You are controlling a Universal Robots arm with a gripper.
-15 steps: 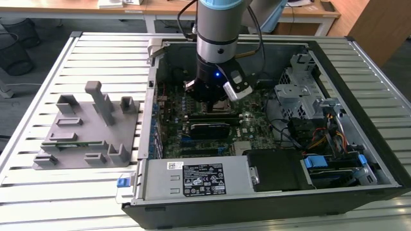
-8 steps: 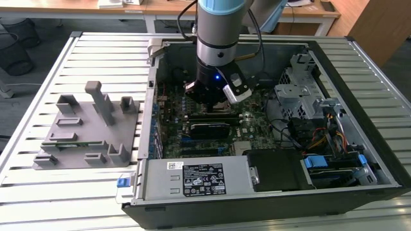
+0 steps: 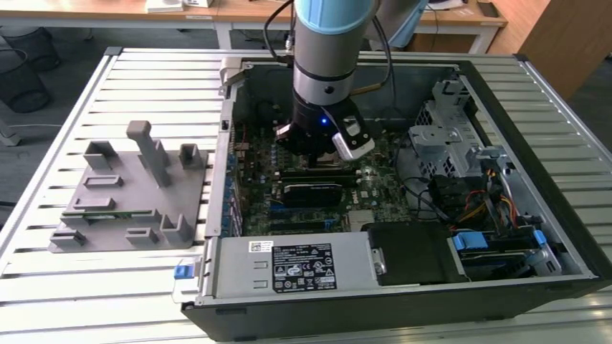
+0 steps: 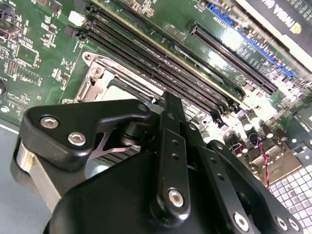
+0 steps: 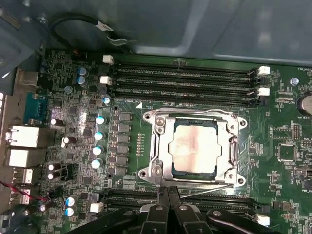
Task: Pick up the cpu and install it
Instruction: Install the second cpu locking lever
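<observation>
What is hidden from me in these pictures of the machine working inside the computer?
- Exterior view: the black hand blocks the part of the green circuit board beneath it.
- Second wrist view: the hand covers most of the small square silvery chip.
- First wrist view: the picture's edge cuts off the hand; whether the metal frame around the chip is locked is unclear.

Lab/workshop | slatted metal bench [image 3: 143, 287] | open computer case [image 3: 497, 93] | desks [image 3: 249, 14] behind
</observation>
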